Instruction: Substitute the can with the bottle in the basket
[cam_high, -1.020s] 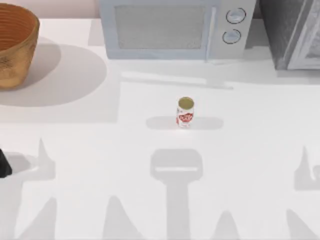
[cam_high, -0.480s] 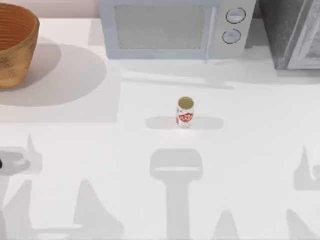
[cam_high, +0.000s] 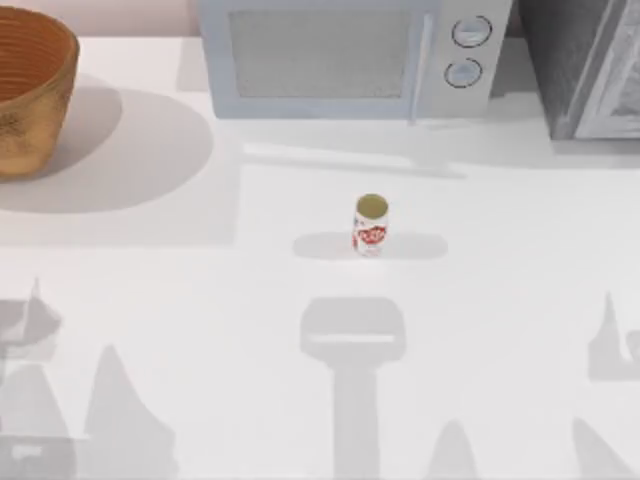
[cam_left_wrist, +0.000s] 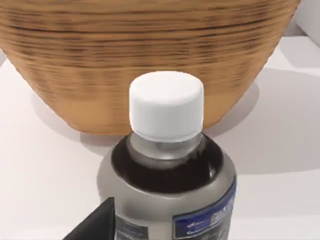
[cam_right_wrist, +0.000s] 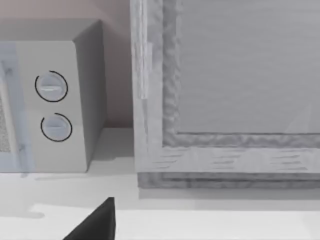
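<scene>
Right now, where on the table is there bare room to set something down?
Bare table runs across the near side and to the right of the can. Another patch lies between the can and the basket. The far edge is crowded by the microwave and a grey box.

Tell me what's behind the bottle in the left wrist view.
The basket stands right behind the bottle, its base on the table. The bottle covers part of its base; its inside is hidden.
</scene>
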